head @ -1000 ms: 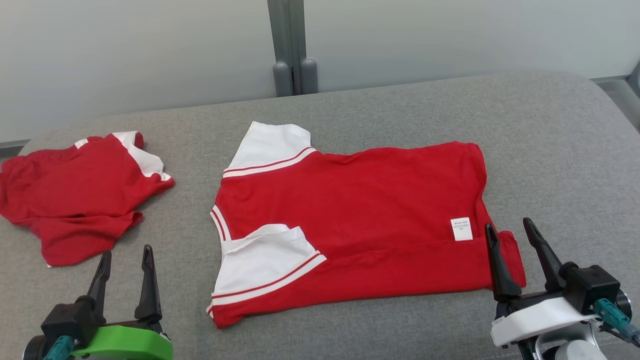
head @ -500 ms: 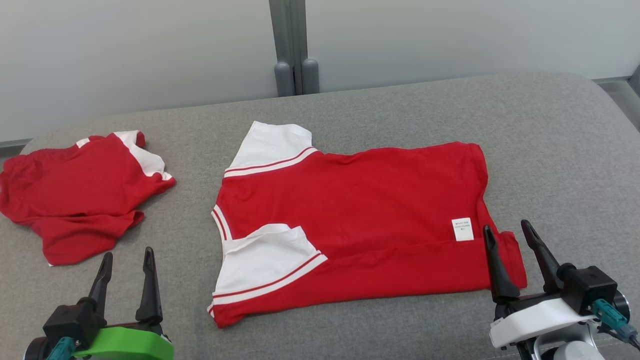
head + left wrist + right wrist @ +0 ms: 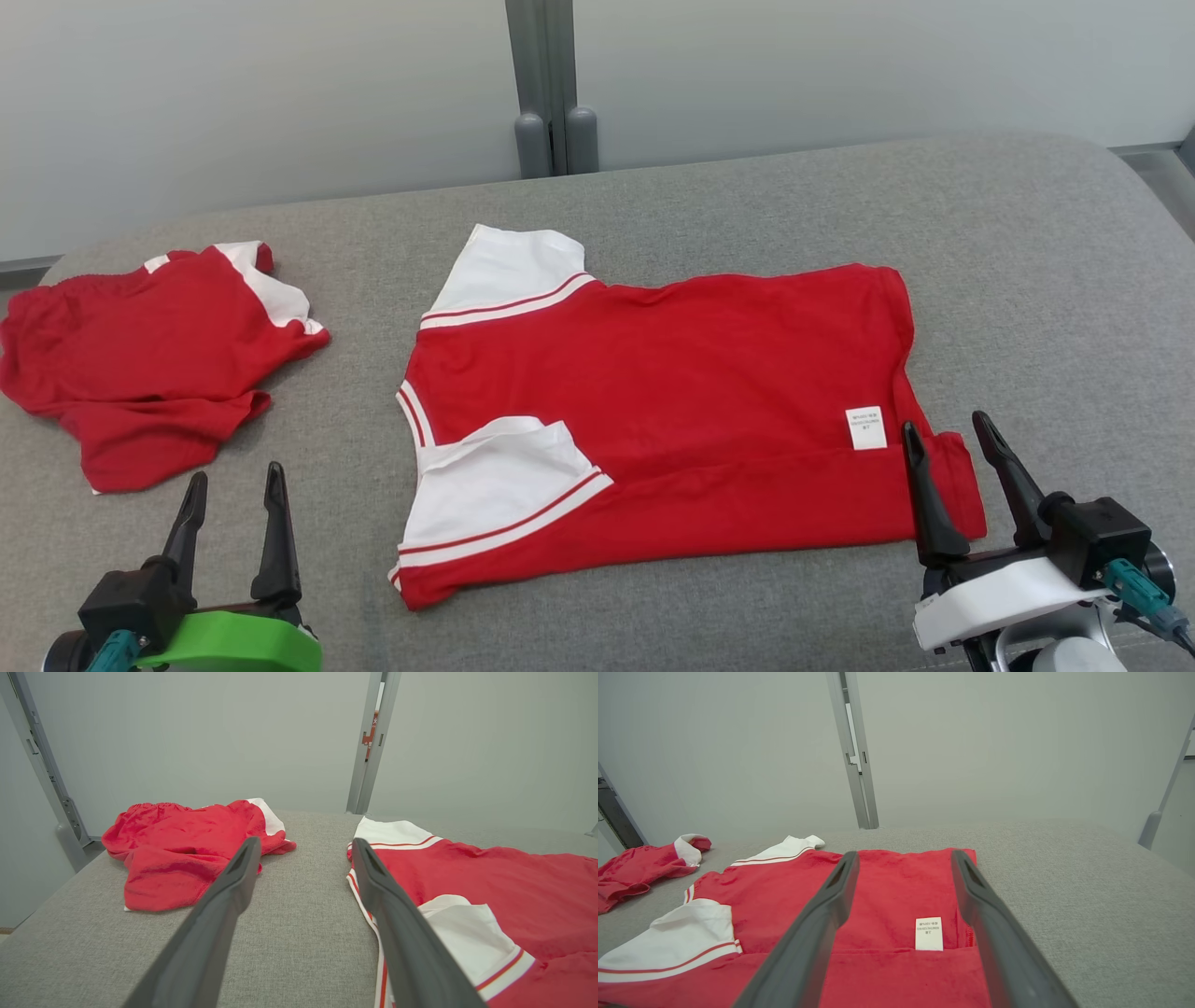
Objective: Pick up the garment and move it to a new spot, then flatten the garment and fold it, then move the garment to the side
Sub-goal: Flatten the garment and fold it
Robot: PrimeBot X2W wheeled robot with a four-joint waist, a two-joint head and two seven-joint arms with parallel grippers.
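Shirt, red with white sleeves, lies spread at the middle of the grey table, long axis running left to right: collar and sleeves to the left, hem to the right. Its near sleeve is turned in over the body, and the near long edge looks folded over.

A second red garment lies crumpled at the far left, well apart. The left hand hovers with fingers apart over bare table, and the shirt's collar end lies to its right. A small white label sits near the hem; its print is too small to read. The right hand, fingers also apart and holding nothing, stands at the near hem corner, so it is the nearer one for the next fold.
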